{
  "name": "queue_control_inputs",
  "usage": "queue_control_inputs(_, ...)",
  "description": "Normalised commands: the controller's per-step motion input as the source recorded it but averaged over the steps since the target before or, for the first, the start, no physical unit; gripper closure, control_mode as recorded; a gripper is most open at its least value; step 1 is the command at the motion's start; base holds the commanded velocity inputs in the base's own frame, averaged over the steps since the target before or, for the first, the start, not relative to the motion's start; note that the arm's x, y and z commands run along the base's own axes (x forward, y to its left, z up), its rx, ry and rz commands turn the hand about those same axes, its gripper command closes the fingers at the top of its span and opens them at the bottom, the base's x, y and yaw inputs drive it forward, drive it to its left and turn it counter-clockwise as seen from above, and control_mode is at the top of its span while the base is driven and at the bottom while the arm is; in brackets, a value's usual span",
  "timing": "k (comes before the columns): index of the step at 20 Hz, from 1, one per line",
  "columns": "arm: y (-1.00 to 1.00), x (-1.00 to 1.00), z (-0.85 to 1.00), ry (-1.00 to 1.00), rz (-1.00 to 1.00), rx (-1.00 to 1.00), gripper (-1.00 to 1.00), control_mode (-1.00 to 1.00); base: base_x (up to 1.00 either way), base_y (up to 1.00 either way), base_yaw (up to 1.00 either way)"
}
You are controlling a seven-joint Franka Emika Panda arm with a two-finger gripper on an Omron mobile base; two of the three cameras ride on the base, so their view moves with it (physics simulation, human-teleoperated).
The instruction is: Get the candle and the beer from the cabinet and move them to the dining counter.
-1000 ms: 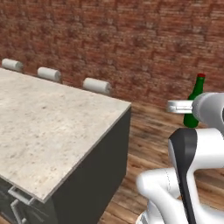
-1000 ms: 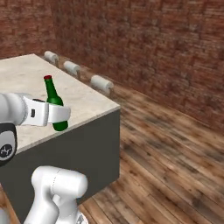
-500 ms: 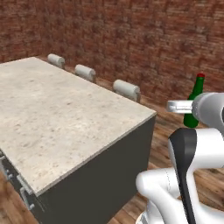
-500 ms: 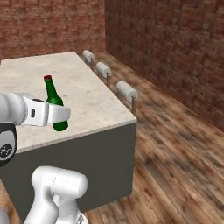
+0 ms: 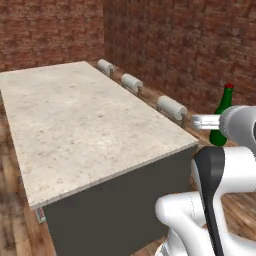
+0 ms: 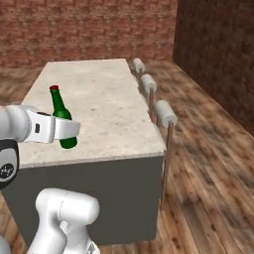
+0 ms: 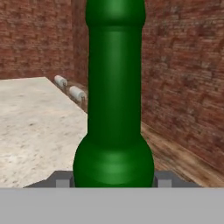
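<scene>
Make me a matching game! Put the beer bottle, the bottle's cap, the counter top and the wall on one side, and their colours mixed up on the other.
Things:
1. beer
2. cap
3. dining counter top
4. brick wall

Colours:
A. beige speckled
B. reddish brown
C. dark green
D. bright red

Right pairs: 1-C, 2-D, 3-A, 4-B

The gripper holds the beer upright.
</scene>
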Motion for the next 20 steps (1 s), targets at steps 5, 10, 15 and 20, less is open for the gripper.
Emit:
queue_control_inputs(5, 0.0, 0.0, 0.0, 0.0, 0.0, 0.0, 1.0, 1.0, 0.51, -0.47, 0.47)
queue_control_inputs(10, 0.0, 0.0, 0.0, 0.0, 0.0, 0.0, 1.0, 1.0, 0.61, -0.41, 0.49)
queue_control_inputs(15, 0.0, 0.0, 0.0, 0.0, 0.0, 0.0, 1.0, 1.0, 0.63, -0.43, 0.48)
queue_control_inputs(20, 0.0, 0.0, 0.0, 0.0, 0.0, 0.0, 1.0, 1.0, 0.68, -0.5, 0.43)
